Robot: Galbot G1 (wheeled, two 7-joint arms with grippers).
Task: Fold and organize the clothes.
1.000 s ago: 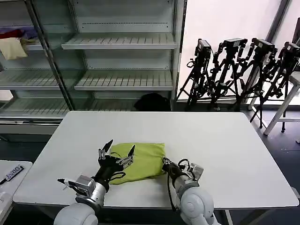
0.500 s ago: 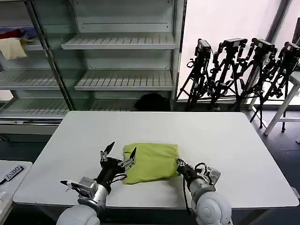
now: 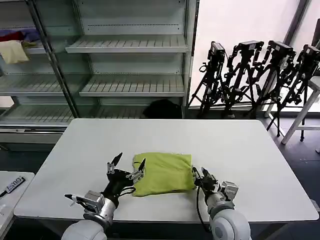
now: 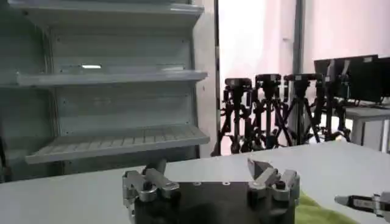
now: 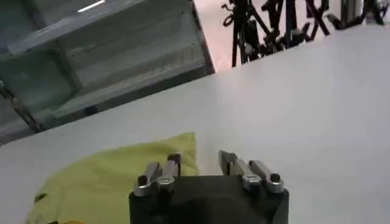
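Note:
The clothes are one lime yellow-green T-shirt point(image 3: 164, 172), folded into a compact rectangle near the front middle of the white table point(image 3: 235, 145). My left gripper point(image 3: 129, 166) stands open just off the shirt's left edge, fingers pointing up, nothing between them. In the left wrist view the left gripper point(image 4: 207, 169) is open, and a corner of the T-shirt point(image 4: 312, 210) shows beside it. My right gripper point(image 3: 200, 175) sits at the shirt's right edge. The right wrist view shows the right gripper point(image 5: 200, 161) open, with one finger over the T-shirt point(image 5: 109, 179) corner and the other over bare table.
Metal shelving point(image 3: 130, 45) stands behind the table, with cream, red and purple garments point(image 3: 15, 45) on an upper left shelf. Black tripods point(image 3: 255, 75) line the back right. A dark bag point(image 3: 162, 108) lies on the floor behind the table. A second table corner point(image 3: 12, 187) is at the left.
The folded T-shirt has slid to the right across the table along with my right gripper, which then eased off its right edge. My left gripper has hardly moved.

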